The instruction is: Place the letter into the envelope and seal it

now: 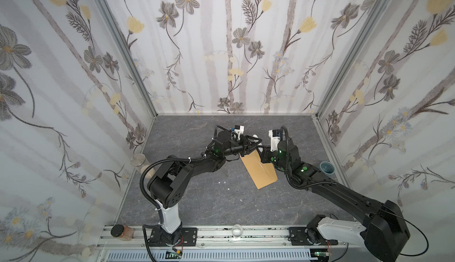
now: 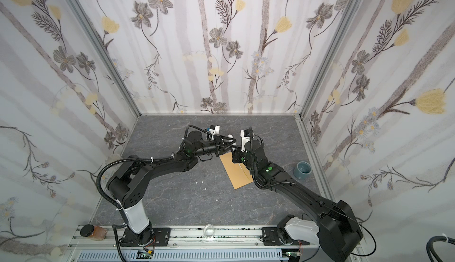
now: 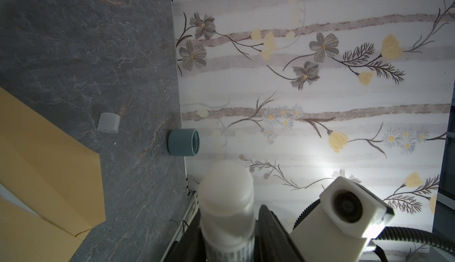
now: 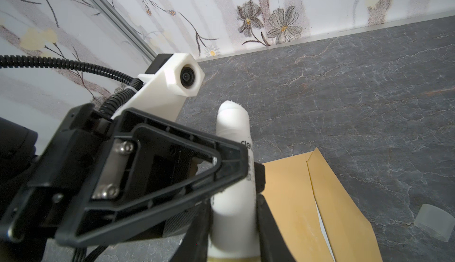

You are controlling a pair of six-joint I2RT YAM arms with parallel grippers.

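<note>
Tan envelope (image 1: pixel 259 173), diagonal (far-left to near-right), right claw (image 4: pixel 234 214) gripping glue stick (image 4: pixel 232 125)

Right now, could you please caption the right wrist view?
Right pincer holding an uncapped white glue stick near the long tan paper envelope.

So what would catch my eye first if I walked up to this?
Most likely the two black arms meeting over the grey table: the right gripper holds an uncapped white glue stick, and the left gripper straddles the same stick. Beneath them lies the tan envelope, and flowered walls enclose it all on three sides.
</note>
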